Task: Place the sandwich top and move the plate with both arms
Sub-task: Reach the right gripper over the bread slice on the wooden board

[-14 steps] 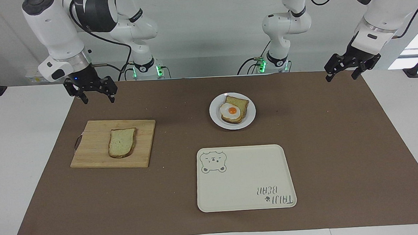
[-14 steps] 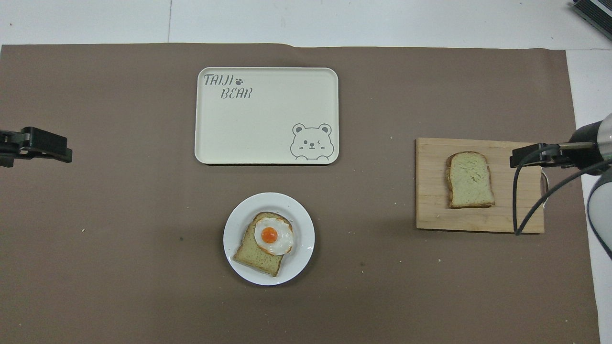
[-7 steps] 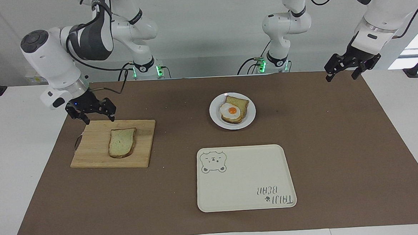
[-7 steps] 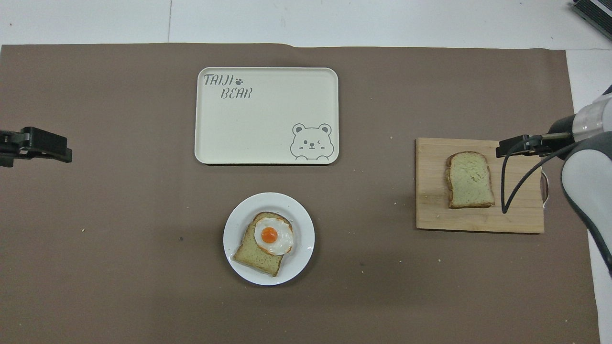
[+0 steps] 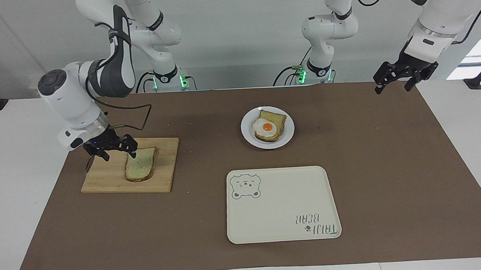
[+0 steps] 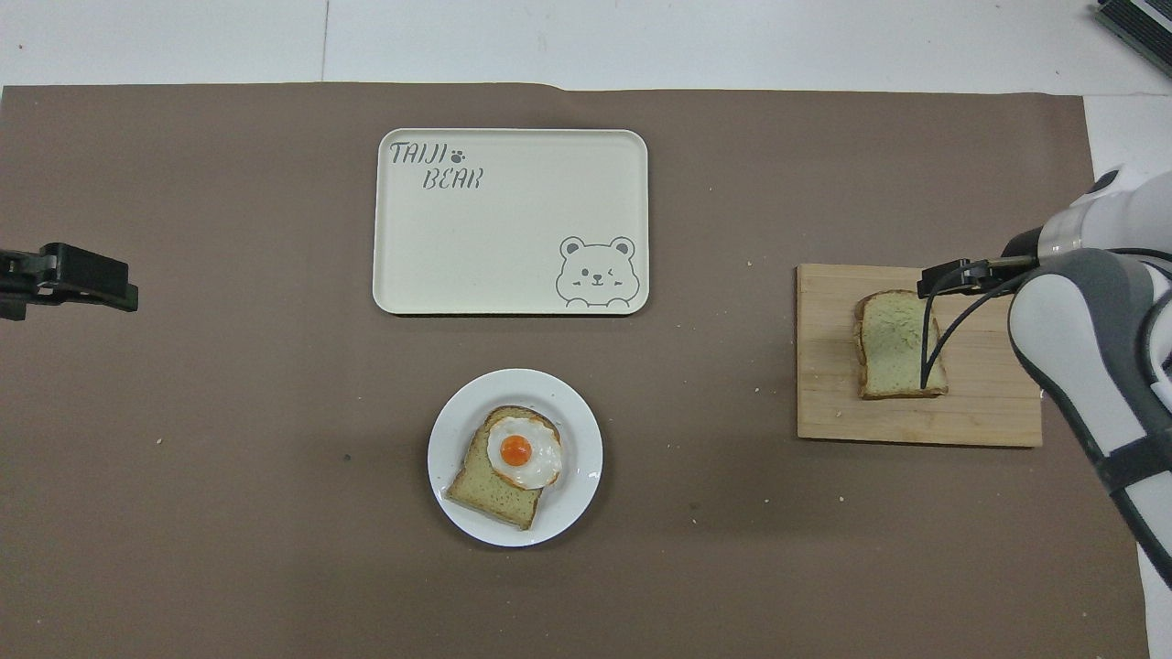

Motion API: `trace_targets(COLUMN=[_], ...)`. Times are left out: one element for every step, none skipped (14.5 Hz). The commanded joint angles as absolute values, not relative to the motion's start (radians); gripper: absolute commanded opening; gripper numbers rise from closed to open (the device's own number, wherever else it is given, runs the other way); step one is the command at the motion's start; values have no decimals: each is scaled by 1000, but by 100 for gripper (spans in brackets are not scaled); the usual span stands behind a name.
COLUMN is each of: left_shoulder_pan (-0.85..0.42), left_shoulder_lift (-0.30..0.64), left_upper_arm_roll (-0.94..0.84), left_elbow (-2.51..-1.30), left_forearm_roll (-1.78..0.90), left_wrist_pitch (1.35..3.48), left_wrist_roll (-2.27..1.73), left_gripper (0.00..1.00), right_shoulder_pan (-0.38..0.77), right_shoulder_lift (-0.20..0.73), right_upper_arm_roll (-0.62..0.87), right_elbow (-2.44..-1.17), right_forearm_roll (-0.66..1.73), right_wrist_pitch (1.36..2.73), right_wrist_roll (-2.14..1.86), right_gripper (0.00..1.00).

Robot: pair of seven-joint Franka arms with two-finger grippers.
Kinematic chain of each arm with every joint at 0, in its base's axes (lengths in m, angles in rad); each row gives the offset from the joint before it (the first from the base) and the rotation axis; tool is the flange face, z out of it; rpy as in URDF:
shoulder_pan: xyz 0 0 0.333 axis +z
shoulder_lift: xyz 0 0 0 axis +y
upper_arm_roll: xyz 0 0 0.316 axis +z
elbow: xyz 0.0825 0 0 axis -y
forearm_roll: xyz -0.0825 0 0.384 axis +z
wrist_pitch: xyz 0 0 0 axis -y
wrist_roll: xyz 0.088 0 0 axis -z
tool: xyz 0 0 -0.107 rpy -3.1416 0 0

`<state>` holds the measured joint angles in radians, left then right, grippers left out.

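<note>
Much of your right arm's black two-fingered gripper [image 5: 115, 149] is hidden in the overhead view, where the arm's white and grey body covers it and only one black finger pokes out above the board. In that same view your left arm's black two-fingered gripper [image 6: 69, 277] is cut off at the picture's edge.

The right gripper is in the air over the pale wooden cutting board [image 5: 106, 175], toward the board's edge farthest from the robots, with its fingers spread apart. One fingertip is well above the plain slice of bread with pale yellowish-green crumb and brown crust [image 5: 140, 164]; it does not touch. It holds nothing. This slice lies flat on the board, toward the right arm's end of the desk.

The left gripper [image 5: 398, 79] waits in the air over the left arm's side of the brown paper mat [image 5: 390, 164], fingers spread, holding nothing.

The small round white plate [image 5: 247, 130] sits near the middle of the mat, toward the edge nearest the robots. On it lies a second bread slice [image 5: 276, 118] with a fried egg [image 5: 264, 127] on top. The cream rectangular tray with a bear drawing [image 5: 281, 205] lies farther from the robots than the plate, well apart from the board, and has nothing on it.
</note>
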<state>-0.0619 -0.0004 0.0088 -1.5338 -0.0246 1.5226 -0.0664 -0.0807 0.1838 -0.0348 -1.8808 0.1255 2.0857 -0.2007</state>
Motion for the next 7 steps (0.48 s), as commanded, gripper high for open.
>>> trace_targets(left_shoulder_pan=[-55, -55, -55, -55, -55, -55, -55], left_shoulder_lift=[-26, -26, -26, -26, -26, -26, -26], left_upper_arm_roll=[3, 3, 3, 3, 5, 3, 3], left_elbow=[-1557, -1557, -1557, -1557, -1557, -1557, -1557], left_forearm_roll=[-21, -21, -21, -21, -21, -21, -21], left_wrist_pitch=[1516, 1516, 1516, 1516, 1516, 1516, 1516], left_wrist_roll=[-77, -77, -77, -77, -77, -77, -77], left_gripper=[100, 100, 100, 100, 100, 100, 100], right_shoulder_pan=[-120, -127, -130, -135, -143, -144, -147], right_shoulder_lift=[192, 204, 212, 221, 225, 227, 232], right_upper_arm_roll=[-25, -23, -25, -23, -23, -23, -25], right_elbow=[-1927, -1934, -1943, -1959, -1976, -1992, -2009], right_forearm_roll=[189, 190, 190, 190, 193, 216, 251], right_wrist_pitch=[2138, 2146, 2166, 2184, 2201, 2224, 2235], right_wrist_roll=[-293, -302, -305, -311, -337, -357, -380], right_gripper=[100, 100, 100, 100, 100, 100, 100])
